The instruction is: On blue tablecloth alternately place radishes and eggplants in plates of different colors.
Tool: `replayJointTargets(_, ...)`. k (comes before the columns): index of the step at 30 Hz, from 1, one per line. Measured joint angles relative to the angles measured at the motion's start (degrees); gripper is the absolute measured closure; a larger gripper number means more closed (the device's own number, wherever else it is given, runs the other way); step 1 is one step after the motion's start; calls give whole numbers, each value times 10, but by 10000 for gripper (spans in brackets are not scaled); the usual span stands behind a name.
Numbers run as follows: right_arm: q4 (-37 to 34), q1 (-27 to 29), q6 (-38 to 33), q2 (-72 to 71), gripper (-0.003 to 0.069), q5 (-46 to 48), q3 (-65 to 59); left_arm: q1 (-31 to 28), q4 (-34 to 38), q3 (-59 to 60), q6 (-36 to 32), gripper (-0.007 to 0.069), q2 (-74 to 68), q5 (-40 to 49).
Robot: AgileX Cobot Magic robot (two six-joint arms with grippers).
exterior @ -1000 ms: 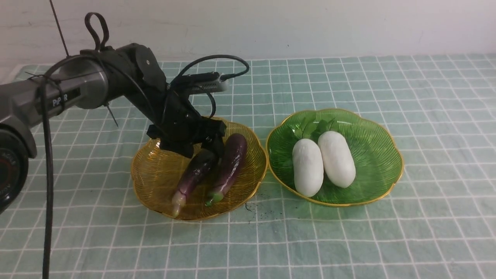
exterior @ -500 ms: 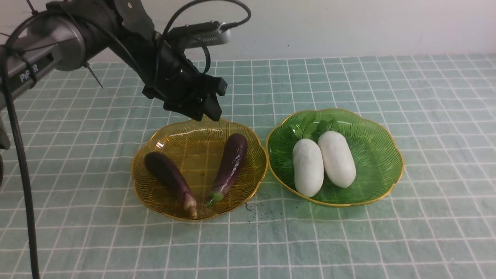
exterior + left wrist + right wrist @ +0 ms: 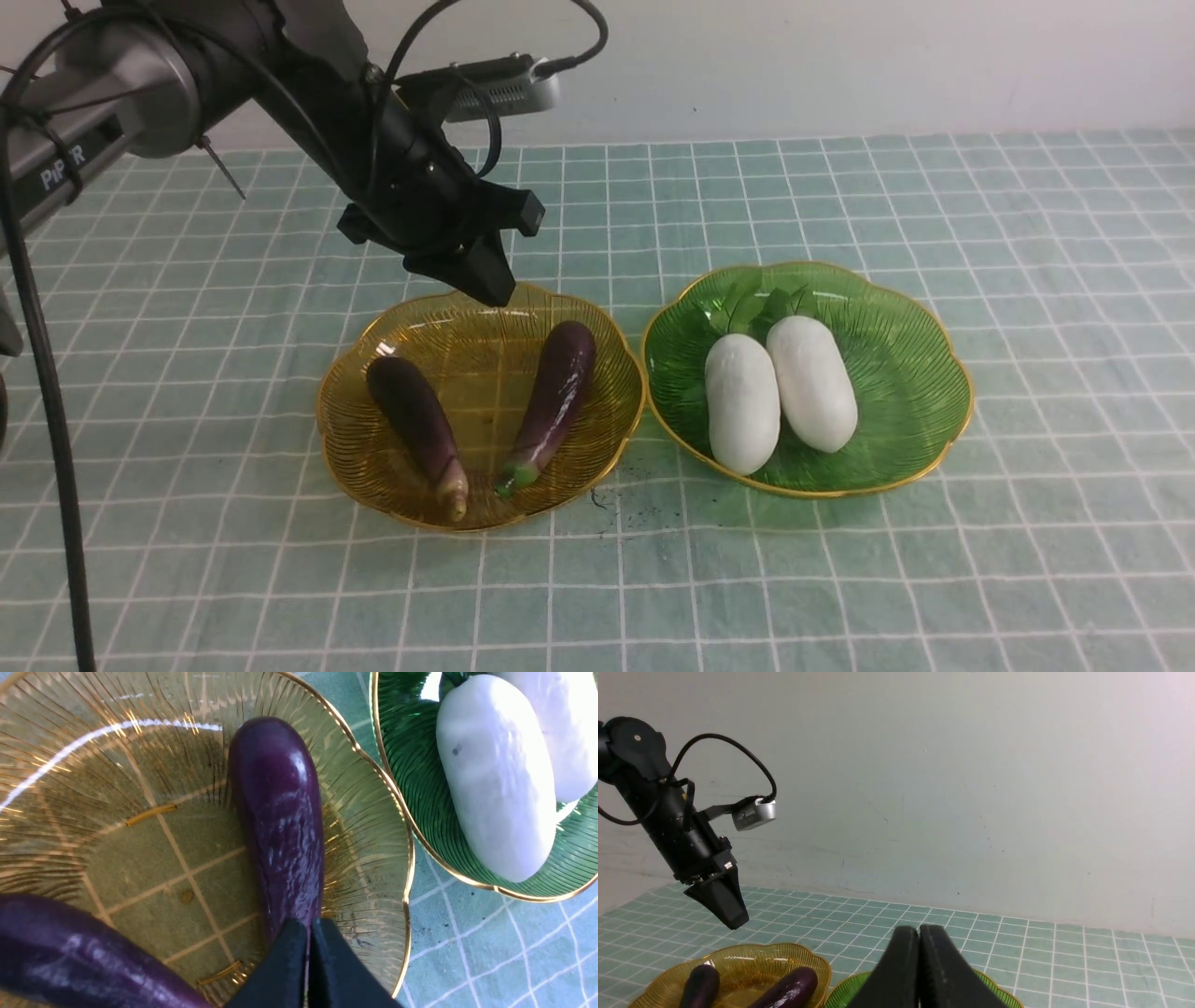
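On the blue tablecloth stand two plates side by side. The amber plate holds two dark purple eggplants, one on its left half and one on its right half. Two white radishes lie together in the green plate. My left gripper hangs above the amber plate's back rim, shut and empty. In the left wrist view its tips are over the right eggplant. My right gripper is shut, empty and raised above the table.
A white wall runs along the back of the table. The left arm's black cable hangs down at the far left. Small dark specks mark the cloth between the plates' front edges.
My left gripper let go of an eggplant, rose up off the amber plate and shut. That eggplant rolled to the plate's left half. The right arm moved and turned its gripper.
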State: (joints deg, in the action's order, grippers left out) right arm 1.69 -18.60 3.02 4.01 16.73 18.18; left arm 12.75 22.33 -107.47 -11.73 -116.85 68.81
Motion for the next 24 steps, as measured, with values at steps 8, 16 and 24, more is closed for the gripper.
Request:
replayJointTargets(8,0,0,0,0,674,0,-2,0,-3,0,0,632,0,12)
replayJointTargets(16,0,4,0,-25,674,-4,-83,0,-3,0,0,632,0,15)
replayJointTargets(24,1,75,0,-45,674,31,-175,0,-6,-23,-5,632,-1,17)
